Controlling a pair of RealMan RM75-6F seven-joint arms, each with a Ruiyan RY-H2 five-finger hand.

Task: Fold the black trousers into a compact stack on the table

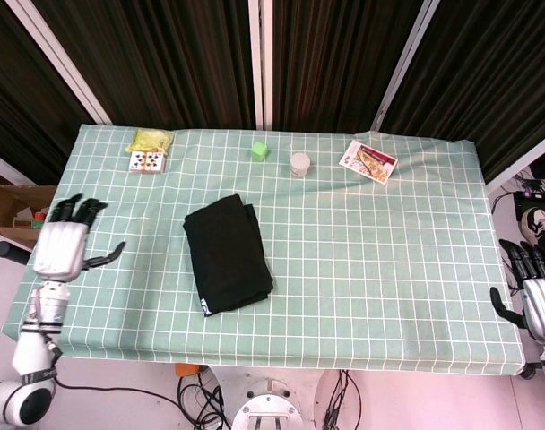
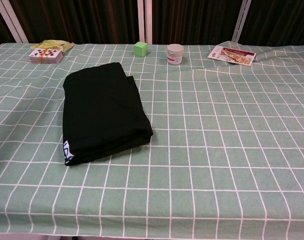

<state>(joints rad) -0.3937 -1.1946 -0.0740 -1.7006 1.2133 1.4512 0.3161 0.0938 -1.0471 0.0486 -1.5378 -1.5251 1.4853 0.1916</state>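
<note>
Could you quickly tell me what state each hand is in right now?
Left hand: open, holding nothing, at the table's left edge.
Right hand: empty, fingers extended, off the table's right edge.

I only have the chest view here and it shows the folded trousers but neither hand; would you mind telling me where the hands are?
Observer: In the head view the left hand is off the trousers, out by the table's left edge.
Operator: Thank you. Is it holding anything?
Observer: No, its fingers are spread and nothing is in them.
Operator: And the right hand?
Observer: The right hand sits beyond the table's right edge, near the corner closest to the robot, holding nothing, fingers straight and slightly apart.
Operator: Is anything over there on the floor?
Observer: Beyond the left edge a cardboard box stands on the floor, outside your view.
</note>
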